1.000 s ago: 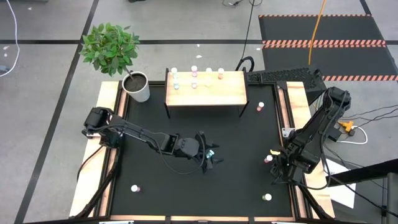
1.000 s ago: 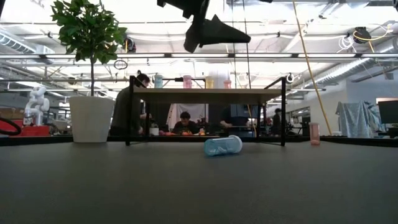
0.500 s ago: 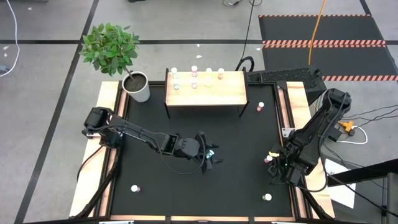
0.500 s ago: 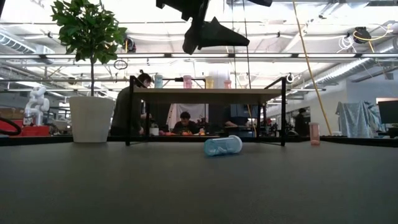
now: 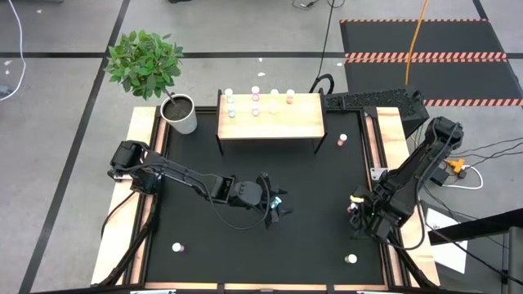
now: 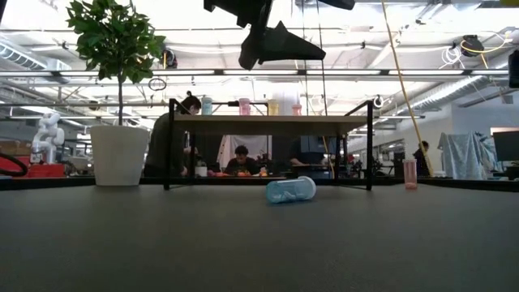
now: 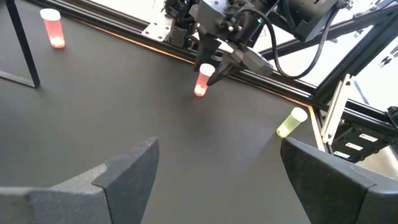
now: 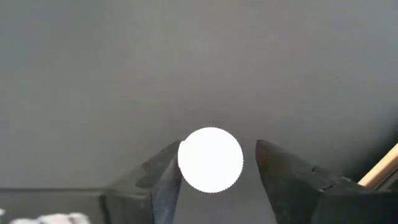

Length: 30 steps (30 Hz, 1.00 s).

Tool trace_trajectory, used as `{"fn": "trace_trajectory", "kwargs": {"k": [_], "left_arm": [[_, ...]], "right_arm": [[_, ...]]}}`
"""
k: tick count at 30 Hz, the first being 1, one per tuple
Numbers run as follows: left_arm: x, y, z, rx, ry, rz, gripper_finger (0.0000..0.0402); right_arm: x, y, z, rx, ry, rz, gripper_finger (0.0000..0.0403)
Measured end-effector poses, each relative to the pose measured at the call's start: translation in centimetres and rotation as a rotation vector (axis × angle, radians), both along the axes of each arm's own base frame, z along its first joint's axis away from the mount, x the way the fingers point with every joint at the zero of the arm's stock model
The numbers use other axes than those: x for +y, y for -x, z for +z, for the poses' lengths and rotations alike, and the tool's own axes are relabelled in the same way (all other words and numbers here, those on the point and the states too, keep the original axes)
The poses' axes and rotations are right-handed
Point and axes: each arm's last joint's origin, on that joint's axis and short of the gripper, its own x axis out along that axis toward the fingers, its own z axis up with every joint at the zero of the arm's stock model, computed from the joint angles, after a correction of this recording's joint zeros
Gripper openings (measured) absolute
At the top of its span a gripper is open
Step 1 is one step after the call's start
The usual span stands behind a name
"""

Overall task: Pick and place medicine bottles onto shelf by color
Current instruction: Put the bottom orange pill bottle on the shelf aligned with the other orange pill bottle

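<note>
A pink bottle (image 7: 199, 87) with a white cap stands upright near the table's right edge. My right gripper (image 5: 357, 204) is open above it and points down, one finger on each side of the cap (image 8: 210, 160). A teal bottle (image 6: 290, 190) lies on its side mid-table. My left gripper (image 7: 217, 180) is open and empty, well above it (image 6: 268, 40). The wooden shelf (image 5: 270, 121) at the far side carries several bottles (image 5: 255, 102). My right gripper comes at the pink bottle from above, pointing down. One finger (image 8: 163, 167) shows right at the rim of the white cap (image 8: 186, 163). The other finger (image 8: 273, 163) stands a small gap away. I cannot tell whether the near finger touches the cap.
A pale green bottle (image 7: 291, 122) stands near the front right corner. A pink bottle (image 5: 342, 140) stands right of the shelf. Another bottle (image 5: 176, 247) stands front left. A white plant pot (image 5: 180, 113) is at the far left. People sit beyond the table (image 6: 242, 158).
My right gripper has edged a little toward the table's left, over the pink bottle. The left arm and the teal bottle have kept still.
</note>
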Motion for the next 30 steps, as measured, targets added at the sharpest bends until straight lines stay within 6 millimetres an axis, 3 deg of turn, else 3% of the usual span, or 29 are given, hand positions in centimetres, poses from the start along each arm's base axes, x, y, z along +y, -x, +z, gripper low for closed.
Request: {"fn": "trace_trajectory", "kwargs": {"k": [10,22,25,30], "left_arm": [[-0.4,0.1,0.0,-0.001,0.004,-0.008,0.0337],[-0.5,0.1,0.0,0.0,0.043,-0.011,0.0337],[-0.5,0.1,0.0,0.0,0.043,-0.013,0.0337],[-0.2,0.0,0.0,0.0,0.034,-0.01,0.0337]], "right_arm": [[0.5,-1.9,0.2,-0.075,-0.092,0.126,0.0116],[-2.0,-7.7,1.2,-0.264,-0.095,0.288,0.0115],[-2.8,-9.1,2.1,-0.304,-0.089,0.333,0.0115],[-3.5,-11.3,5.6,-0.393,-0.035,0.451,0.0115]]}}
